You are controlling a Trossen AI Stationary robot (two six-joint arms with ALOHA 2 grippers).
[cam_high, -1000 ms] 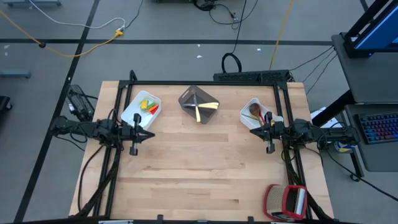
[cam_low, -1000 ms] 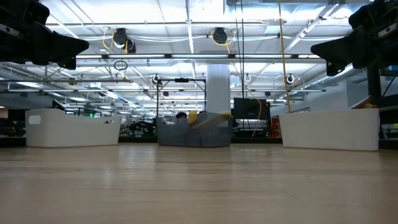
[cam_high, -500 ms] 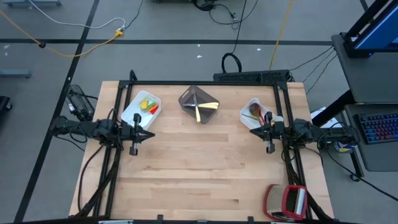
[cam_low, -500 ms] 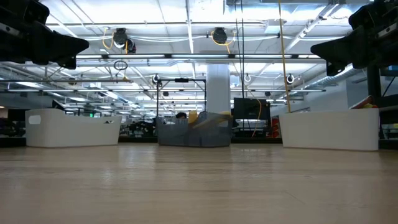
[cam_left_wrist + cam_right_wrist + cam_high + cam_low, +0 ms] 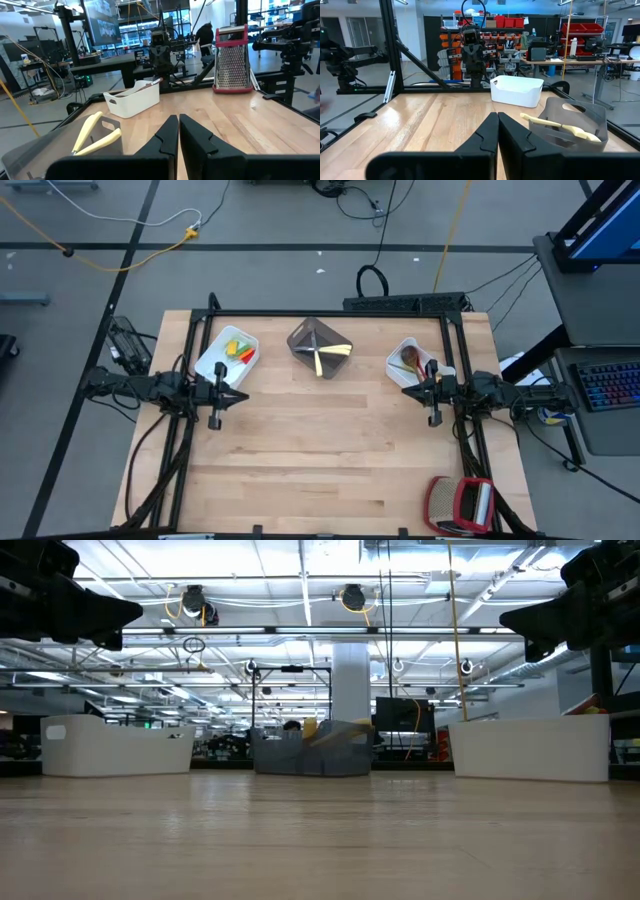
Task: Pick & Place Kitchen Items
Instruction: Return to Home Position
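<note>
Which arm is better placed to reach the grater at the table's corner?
Right. The grater sits on the same side as the right gripper; the left gripper waits across the table.

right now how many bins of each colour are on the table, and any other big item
white bins: 2
grey bin: 1
grater: 1
total: 4

The wooden tabletop carried three bins in a row along one edge: left white bin, grey bin, right white bin. A box grater lay at the opposite right corner.
</note>
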